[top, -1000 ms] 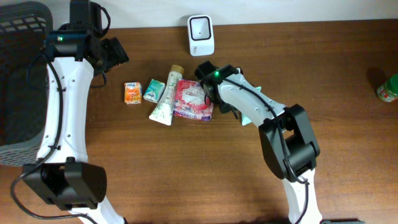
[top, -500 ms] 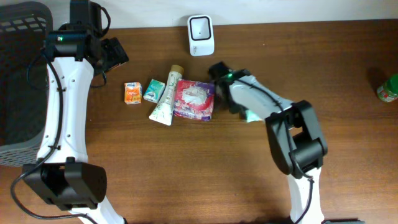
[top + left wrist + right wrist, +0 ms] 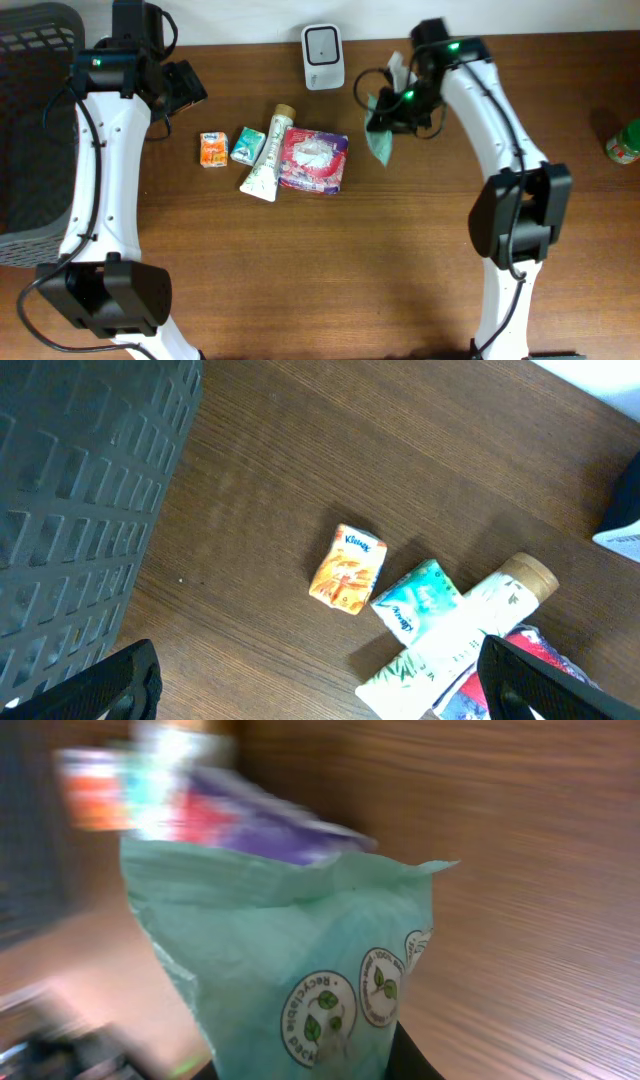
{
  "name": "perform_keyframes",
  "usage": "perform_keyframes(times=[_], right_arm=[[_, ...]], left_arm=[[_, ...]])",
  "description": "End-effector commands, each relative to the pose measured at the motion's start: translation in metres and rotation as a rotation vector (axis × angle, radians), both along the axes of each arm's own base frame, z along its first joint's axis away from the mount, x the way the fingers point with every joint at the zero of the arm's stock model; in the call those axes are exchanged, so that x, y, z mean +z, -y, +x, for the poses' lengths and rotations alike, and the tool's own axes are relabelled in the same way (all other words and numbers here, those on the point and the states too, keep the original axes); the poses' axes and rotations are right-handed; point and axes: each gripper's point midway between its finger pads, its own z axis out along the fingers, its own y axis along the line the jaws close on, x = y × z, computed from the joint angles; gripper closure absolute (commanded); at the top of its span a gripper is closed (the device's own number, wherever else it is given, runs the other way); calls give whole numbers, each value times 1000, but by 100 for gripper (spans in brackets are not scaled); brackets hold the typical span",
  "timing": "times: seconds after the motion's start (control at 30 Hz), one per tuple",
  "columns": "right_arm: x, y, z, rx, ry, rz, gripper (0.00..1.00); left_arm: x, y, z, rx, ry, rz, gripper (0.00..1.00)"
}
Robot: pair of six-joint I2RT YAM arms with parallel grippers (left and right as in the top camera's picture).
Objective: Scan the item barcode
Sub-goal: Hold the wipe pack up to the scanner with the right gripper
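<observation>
My right gripper [image 3: 392, 108] is shut on a pale green packet [image 3: 381, 145] printed with round leaf logos, held off the table just right of the white barcode scanner [image 3: 323, 56]. Seen from the right wrist, the packet [image 3: 290, 950] fills the frame and rises from the gripper [image 3: 320, 1065] at the bottom edge, hiding most of the jaws; no barcode shows on this face. Over the table's back left, my left gripper [image 3: 185, 85] hangs open and empty, its dark fingertips [image 3: 120, 680] wide apart.
A row of goods lies mid-table: orange tissue pack [image 3: 212, 149], teal pack [image 3: 247, 144], white tube [image 3: 268, 155], red and purple pack [image 3: 315, 160]. A dark basket [image 3: 35, 120] stands at the left edge, a green bottle [image 3: 624, 142] at the far right.
My right arm has swung from beside the red pack up toward the scanner's right side, carrying the green packet with it. Its jaws have closed on the packet. The left arm is still.
</observation>
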Motion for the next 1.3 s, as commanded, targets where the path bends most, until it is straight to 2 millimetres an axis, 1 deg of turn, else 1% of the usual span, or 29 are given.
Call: perform_keyframes(times=[0.0, 0.1, 0.13, 0.17, 0.2, 0.23, 0.27, 0.3, 0.33, 0.5, 0.53, 0.6, 0.7, 0.97, 1.0, 1.03, 1.07, 1.1, 1.17, 1.2, 1.27], right_arm=[[80, -41, -14, 156, 59, 558, 80], [121, -53, -19, 206, 84, 808, 80], [131, -54, -19, 225, 106, 862, 80], [135, -54, -17, 241, 134, 882, 80], [135, -55, -15, 254, 160, 882, 80], [137, -58, -16, 273, 178, 888, 84], [142, -60, -19, 307, 217, 918, 86], [146, -63, -22, 337, 251, 943, 90], [146, -66, -23, 364, 286, 943, 91], [150, -78, -19, 447, 400, 943, 90], [152, -79, -16, 467, 441, 942, 87], [156, -80, -9, 491, 492, 939, 87], [161, -82, -4, 497, 502, 940, 87], [161, -82, -3, 490, 493, 936, 87], [151, -82, 4, 440, 457, 877, 87], [121, -79, 21, 308, 385, 698, 87], [97, -70, 31, 208, 329, 556, 90], [76, -60, 38, 133, 288, 433, 91], [35, -23, 50, -59, 211, 129, 91], [16, 8, 53, -145, 199, -77, 91], [2, 54, 57, -227, 227, -391, 91]], left_arm=[[0, -1, 0, 11, -1, 2, 1], [0, -1, 0, 11, -1, 2, 1], [0, -1, 0, 11, -1, 3, 1], [0, -1, 0, 11, -1, 3, 1], [0, -1, 0, 11, -1, 2, 1], [0, -1, 0, 11, -1, 3, 1], [0, -1, 0, 11, -1, 3, 1], [0, -1, 0, 11, -1, 2, 1], [0, -1, 0, 10, -1, 2, 1], [0, -1, 0, 11, -1, 3, 1], [0, -1, 0, 11, -1, 3, 1], [-1, -1, 0, 11, -1, 2, 1], [0, -1, 0, 11, -1, 3, 1], [0, -1, 0, 11, -1, 2, 1], [0, -1, 0, 11, -1, 3, 1], [0, -1, 0, 11, -1, 2, 1], [0, -1, 0, 11, -1, 3, 1], [0, -1, 0, 11, -1, 3, 1], [0, -1, 0, 11, -1, 3, 1], [-1, -1, 0, 11, -1, 3, 1], [0, -1, 0, 11, -1, 3, 1]])
